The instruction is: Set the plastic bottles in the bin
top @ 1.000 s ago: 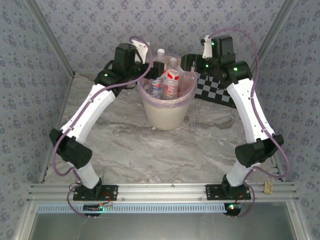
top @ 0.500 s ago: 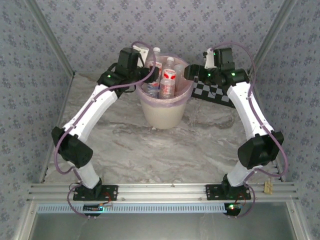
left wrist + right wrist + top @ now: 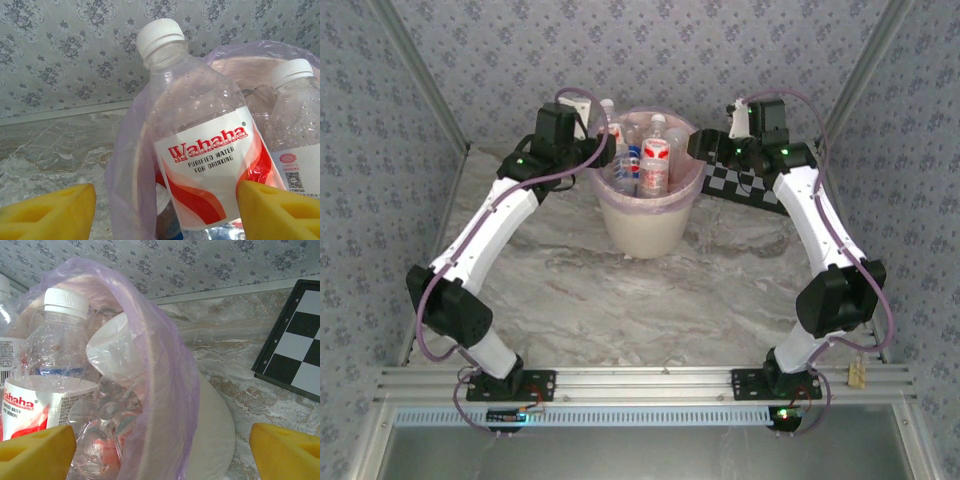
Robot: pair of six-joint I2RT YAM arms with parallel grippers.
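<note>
Cream-white bin [image 3: 645,228], lilac liner [image 3: 167,365], clear white-capped red-labelled bottles [image 3: 207,150], black-and-white checkerboard [image 3: 295,355], grey-veined table [image 3: 620,300].

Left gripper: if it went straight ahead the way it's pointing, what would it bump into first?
Probably the white-capped Wahaha bottle, leaning at the rim of the bin straight ahead between the open fingers of the left gripper. The pink bag edge sits close beside it, so depth is uncertain.
</note>
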